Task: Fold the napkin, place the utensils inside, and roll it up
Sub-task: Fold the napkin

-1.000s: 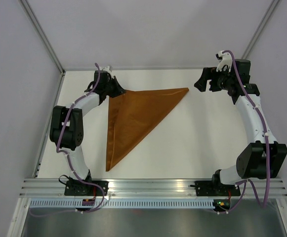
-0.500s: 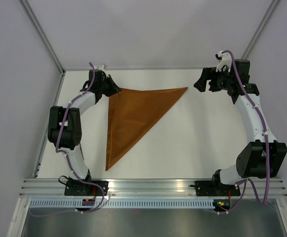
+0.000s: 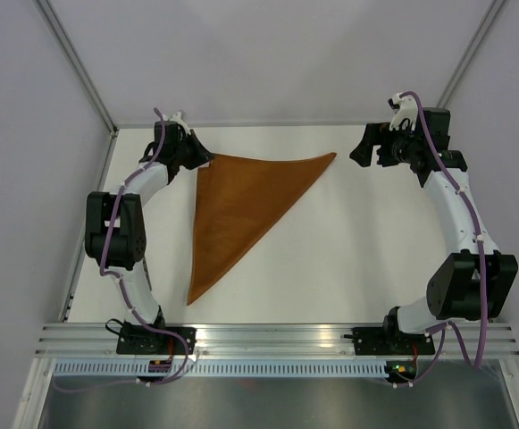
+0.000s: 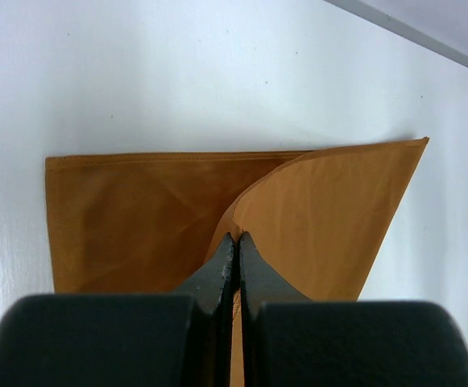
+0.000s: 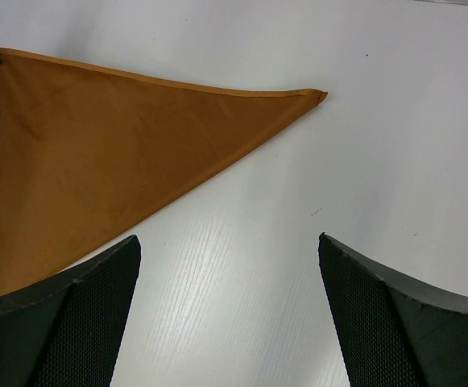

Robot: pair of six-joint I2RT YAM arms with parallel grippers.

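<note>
Far-left corner of the table (image 3: 366, 250): I am pinching the napkin (image 3: 241, 201) with the left gripper (image 3: 207, 158), which is clenched tight on the cloth. In the left wrist view the upper layer is curling up off the lower one toward the pinch, so that corner is not lying flat yet.

The napkin itself is lying as 1 rust-orange triangle. Its long top edge is running across the far side of the table and its lowest tip is pointing back toward my arm bases. By my reading, the diagonal fold is made and I am finishing it off at the corner.

The right gripper (image 3: 360, 150) is hanging with its fingers released and spread wide, grasping nothing. It is sitting just beyond the napkin's far-right tip and is not touching it.

2 of the 3 steps are waiting — I am seeing what looks like a utensil on the table beside my left arm, but nothing is lying on the cloth, and the rolling is not begun. I am judging the job as roughly a third done, with the cutlery to be picked up before anything else can be placed inside.
</note>
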